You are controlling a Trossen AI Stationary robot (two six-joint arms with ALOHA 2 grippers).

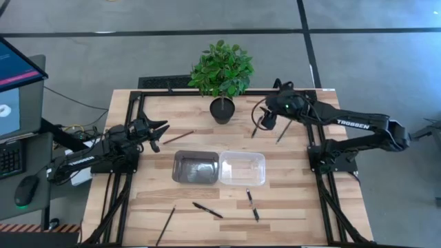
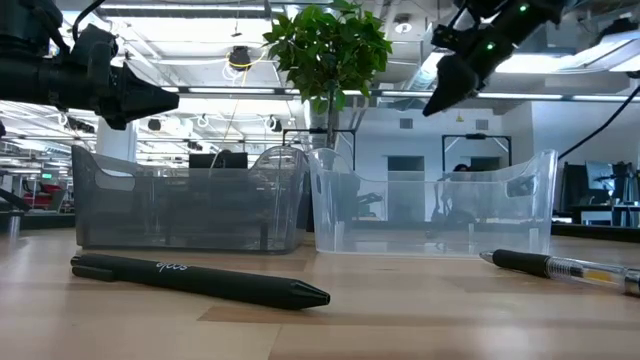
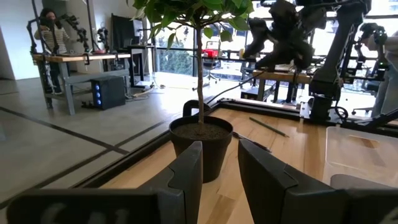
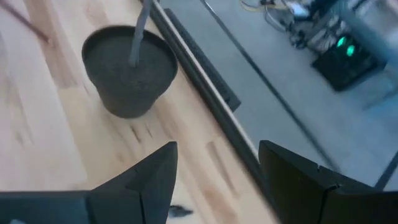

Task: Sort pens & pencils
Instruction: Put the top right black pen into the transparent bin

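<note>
Two black pens point(image 1: 207, 210) point(image 1: 253, 204) lie flat on the table near its front edge; both also show in the low view point(image 2: 200, 280) point(image 2: 560, 265). A third dark stick point(image 1: 255, 129) lies just below my right gripper point(image 1: 264, 122), which is open and empty above the table right of the plant pot point(image 1: 222, 110). Thin brownish pencils lie flat: one point(image 1: 178, 137) just right of my left gripper point(image 1: 162, 131), one point(image 1: 282, 132) right of my right gripper, one point(image 1: 165, 226) at the front left. My left gripper is open, empty and raised.
A grey bin point(image 1: 195, 167) and a clear bin point(image 1: 242, 169) stand side by side at the table's middle. The potted plant point(image 1: 222, 69) stands at the far edge between the arms. A black frame rail point(image 1: 227, 91) runs along the far edge. A monitor point(image 1: 14, 89) stands off the table's left.
</note>
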